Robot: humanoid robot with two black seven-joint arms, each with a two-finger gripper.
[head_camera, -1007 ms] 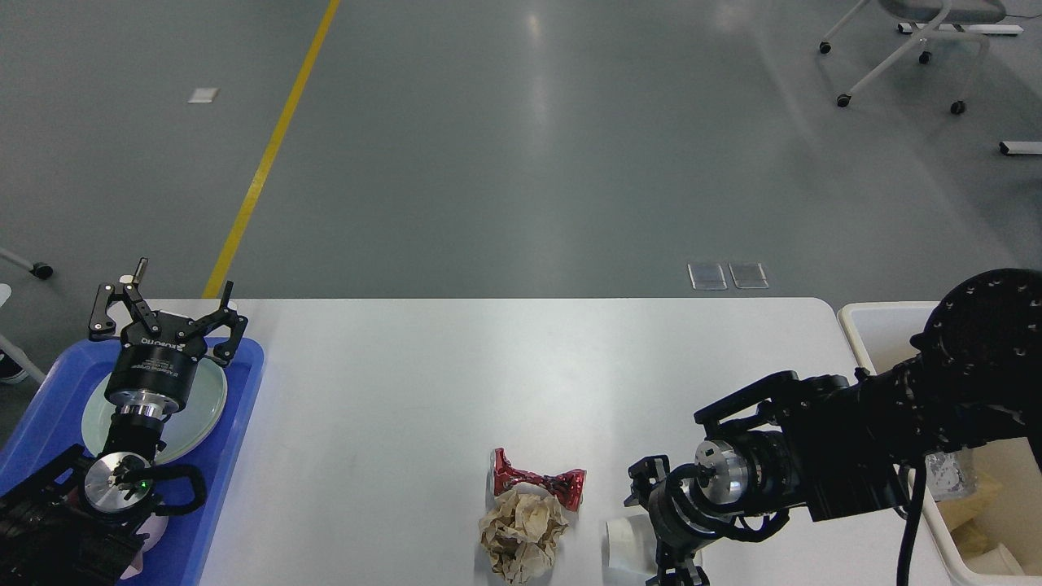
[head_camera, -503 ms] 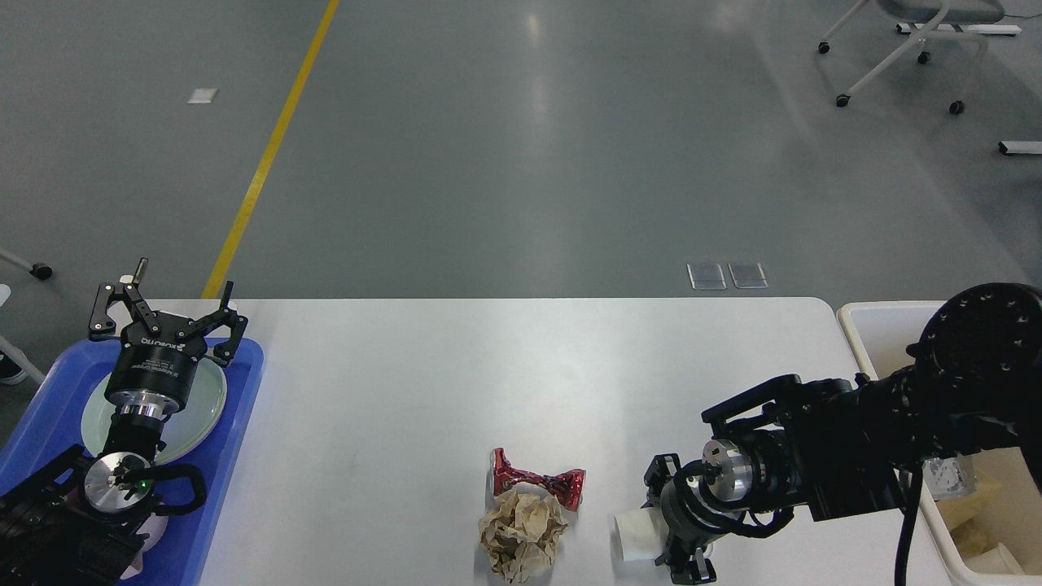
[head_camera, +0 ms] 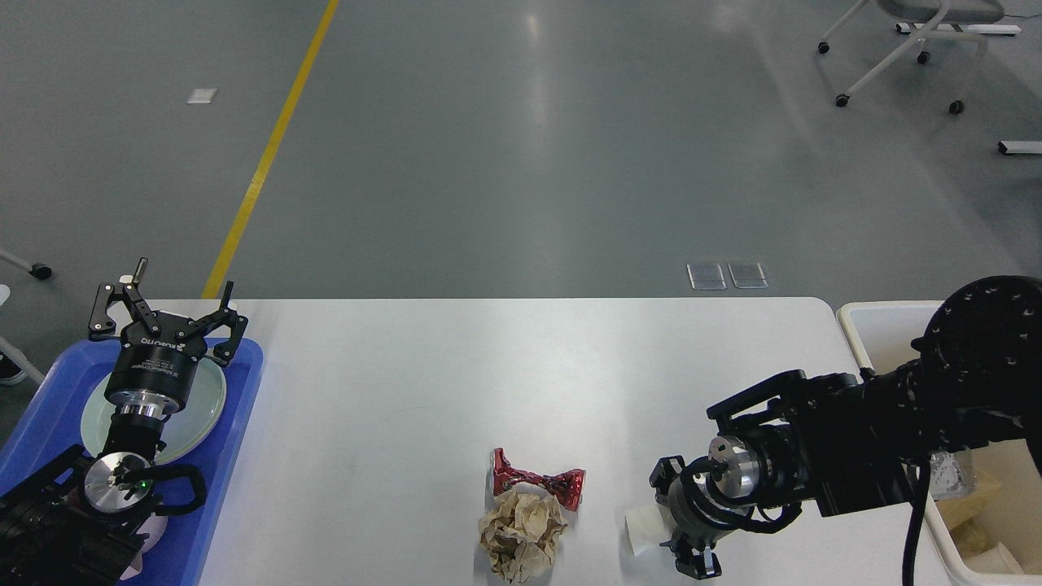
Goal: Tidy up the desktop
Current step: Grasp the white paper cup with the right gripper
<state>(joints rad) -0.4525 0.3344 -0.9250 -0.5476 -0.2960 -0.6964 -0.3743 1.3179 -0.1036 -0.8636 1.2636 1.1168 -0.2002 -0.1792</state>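
One white desktop (head_camera: 423, 382), grey floor (head_camera: 521, 146), yellow line (head_camera: 269, 155)

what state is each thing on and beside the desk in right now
left gripper: open, above the blue tray
right gripper: at the white cup, fingers not told apart
plate: in the tray
red wrapper: crumpled on the desktop
brown paper: balled up
bin: holding trash

The right gripper (head_camera: 680, 525) is closing on the white cup (head_camera: 645, 531), which is still on the desktop (head_camera: 488, 374).
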